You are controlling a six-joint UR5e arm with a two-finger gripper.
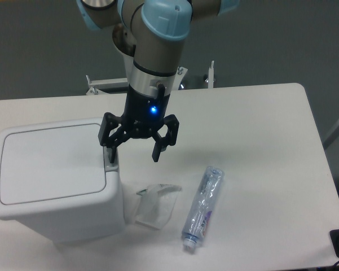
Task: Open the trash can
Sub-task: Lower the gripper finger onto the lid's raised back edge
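Trash can [56, 180] sits lid-down at the tabletop's [259, 130] left; gripper [134, 151] hangs spread open, one fingertip over the rim's grey latch [112, 166], so I press straight down there, slowly, avoiding sliding off sideways.

A robotics lab, seemingly; a grey-and-blue jointed robot arm [152, 34] over a plain white rectangular table [259, 130]; dark grey bare floor [282, 45] behind; metal bracket fixtures [101, 84] at the table's far edge.

a crushed plastic bottle [202, 209] lies beside a clear plastic piece [155, 205] on the white table [259, 141].
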